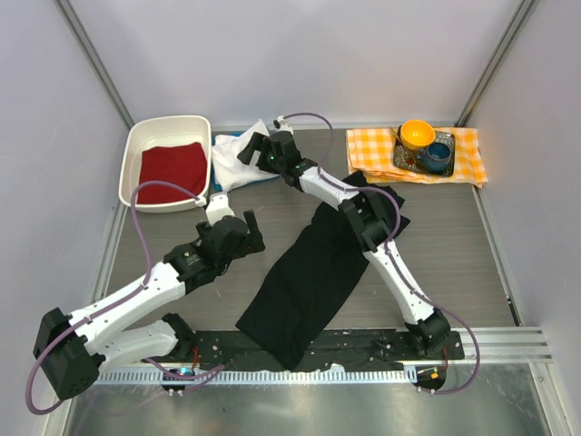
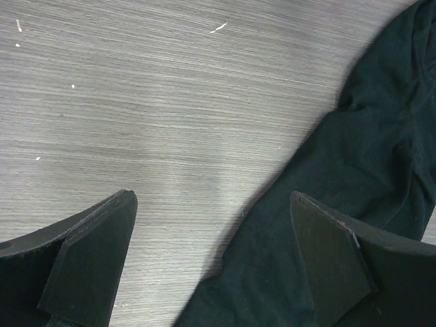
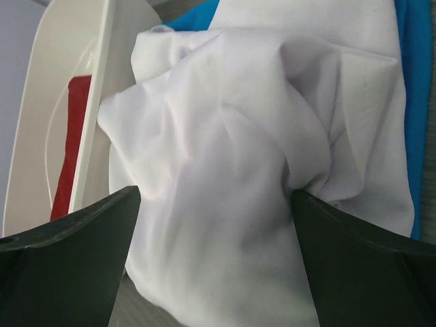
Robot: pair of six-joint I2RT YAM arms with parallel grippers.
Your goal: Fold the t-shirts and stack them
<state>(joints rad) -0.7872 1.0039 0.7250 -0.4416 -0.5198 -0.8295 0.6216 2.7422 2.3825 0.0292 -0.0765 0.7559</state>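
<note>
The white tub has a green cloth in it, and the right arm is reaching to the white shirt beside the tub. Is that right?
Not quite. The cloth in the white tub is red, not green, as the top view shows. The right fingers do reach to the white shirt beside the tub.

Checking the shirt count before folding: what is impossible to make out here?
Blue t-shirt: top and right wrist views, mostly buried under the white t-shirt.
Black t-shirt: top view, the right arm crosses its far end; left wrist view cuts it off at the frame edge.
Red cloth: right wrist view, bin wall hides most.
</note>
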